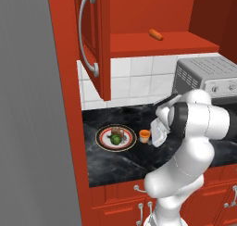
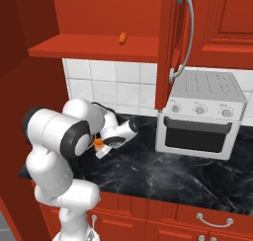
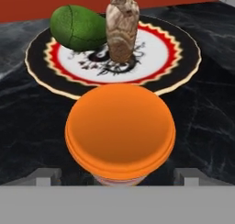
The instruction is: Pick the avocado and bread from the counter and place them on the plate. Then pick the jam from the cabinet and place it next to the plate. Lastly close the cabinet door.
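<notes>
The plate point(image 1: 103, 143) lies on the black counter point(image 1: 115, 167) and carries the green avocado point(image 1: 115, 139) and the brown bread point(image 1: 116, 130). In the hand view the avocado point(image 3: 77, 27) and the upright bread point(image 3: 122, 28) sit on the plate point(image 3: 183, 58) just behind the orange jam point(image 3: 120, 129). The jam point(image 1: 145, 135) stands on the counter right beside the plate. My gripper point(image 3: 117, 175) is open, its fingertips point(image 3: 48, 174) wide apart on either side of the jar. The cabinet door point(image 1: 95, 40) stands open.
An elongated orange item point(image 1: 156, 34) lies on the open cabinet's shelf point(image 1: 162, 45). A grey toaster oven point(image 2: 202, 114) stands on the counter to the right. A grey wall point(image 1: 32, 128) bounds the left side. Red drawers point(image 2: 197, 220) run below the counter.
</notes>
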